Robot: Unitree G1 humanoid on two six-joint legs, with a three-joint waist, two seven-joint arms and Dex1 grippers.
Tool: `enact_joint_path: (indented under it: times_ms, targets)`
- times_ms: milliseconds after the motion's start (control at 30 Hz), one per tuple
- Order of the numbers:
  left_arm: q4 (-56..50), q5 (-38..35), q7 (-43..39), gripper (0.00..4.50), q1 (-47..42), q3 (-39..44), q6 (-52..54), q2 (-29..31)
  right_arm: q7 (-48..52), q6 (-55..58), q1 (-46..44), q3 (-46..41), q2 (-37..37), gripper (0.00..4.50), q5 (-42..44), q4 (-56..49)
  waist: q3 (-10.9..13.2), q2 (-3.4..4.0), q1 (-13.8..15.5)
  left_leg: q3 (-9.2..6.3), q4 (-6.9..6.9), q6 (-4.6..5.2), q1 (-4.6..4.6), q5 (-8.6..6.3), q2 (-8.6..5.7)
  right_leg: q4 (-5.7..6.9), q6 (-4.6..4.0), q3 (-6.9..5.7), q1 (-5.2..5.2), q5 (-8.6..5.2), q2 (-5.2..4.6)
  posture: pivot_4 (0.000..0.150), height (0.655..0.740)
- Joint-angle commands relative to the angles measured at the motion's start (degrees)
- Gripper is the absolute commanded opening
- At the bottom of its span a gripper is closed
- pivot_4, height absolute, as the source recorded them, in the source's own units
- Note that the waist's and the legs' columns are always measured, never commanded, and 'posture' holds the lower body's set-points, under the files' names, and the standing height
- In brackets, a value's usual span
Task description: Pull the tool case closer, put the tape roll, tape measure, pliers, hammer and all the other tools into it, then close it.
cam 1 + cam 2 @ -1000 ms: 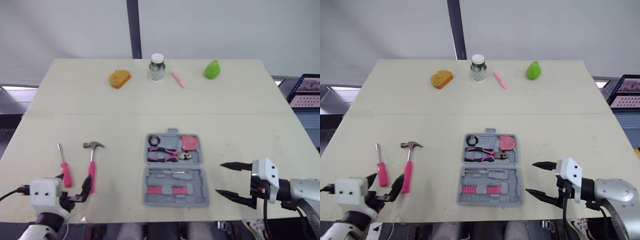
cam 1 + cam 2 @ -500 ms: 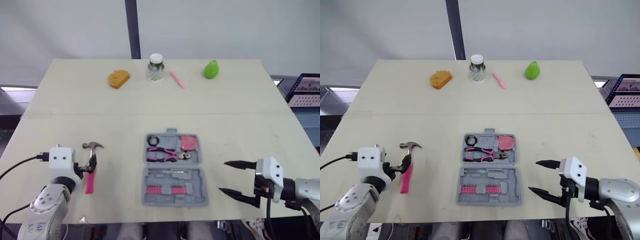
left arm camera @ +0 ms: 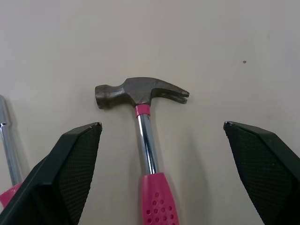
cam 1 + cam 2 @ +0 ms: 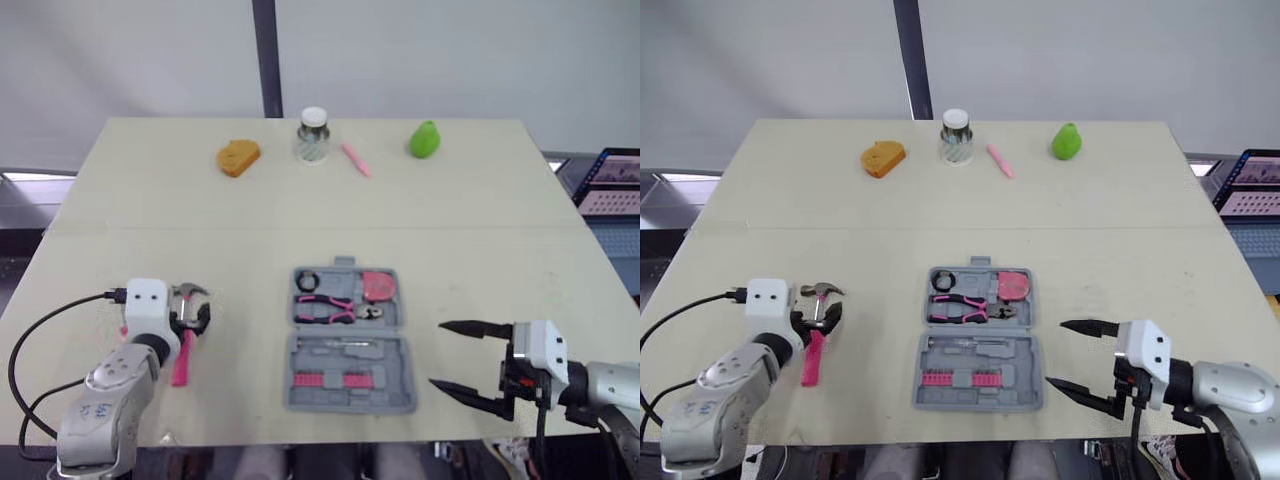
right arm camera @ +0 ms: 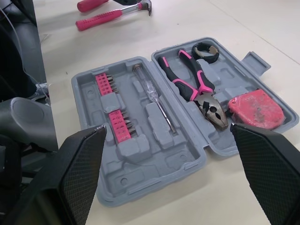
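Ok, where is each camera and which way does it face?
Eye pair: on the head, facing forward and down over the pale beige table; left pincer and right pincer show.
Left wrist: from that wrist, along open fingers, at the pink-handled steel claw hammer.
Right wrist: from that wrist, along open fingers, at the open grey plastic tool case.
Shared: eye and right wrist views show hammer and case.

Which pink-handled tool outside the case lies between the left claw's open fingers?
The hammer: its shaft lies between the fingers of the left claw; the screwdriver lies outside one finger.
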Motion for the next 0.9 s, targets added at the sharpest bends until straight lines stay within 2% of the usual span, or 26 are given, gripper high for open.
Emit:
enact_joint_path:
  times_ms: [33,233,633,900]
  targets:
    - [-0.11,1.28,1.01,4.5,-0.42,-0.12,0.67,-0.61,-0.19,-1.11,-0.65,-1.2,-0.34,4.48,0.1,0.32,0.0,0.0,0.02,0.0,0.0,0.0,0.0,0.0,0.0,0.0,0.0,0.0,0.0,0.0,0.0,0.15,0.695]
    - [2.56,2.43,2.63,4.5,-1.56,-0.88,1.62,-3.0,-0.11,-1.08,-1.96,-1.54,-0.91,4.48,-0.24,1.67,0.0,-0.01,0.11,0.0,0.0,0.03,0.0,0.03,-0.03,0.0,0.0,-0.03,0.0,0.0,-0.02,0.15,0.695]
    - [15.88,4.97,0.92,4.5,-7.88,-3.11,-4.65,-1.69,-1.38,-0.24,-0.07,-3.99,-1.45,4.48,-0.56,0.75,-0.01,-0.01,0.17,0.0,0.0,0.02,-0.01,0.04,-0.03,0.05,0.01,-0.09,0.0,0.01,-0.02,0.15,0.695]
    - [19.35,5.85,0.09,4.5,-8.97,-4.0,-7.51,-1.65,-2.32,0.5,0.52,-4.84,-1.48,4.48,-0.44,0.14,-0.02,0.0,0.35,-0.01,0.0,0.01,0.01,0.08,-0.04,0.04,0.01,-0.09,0.01,0.01,-0.04,0.15,0.695]
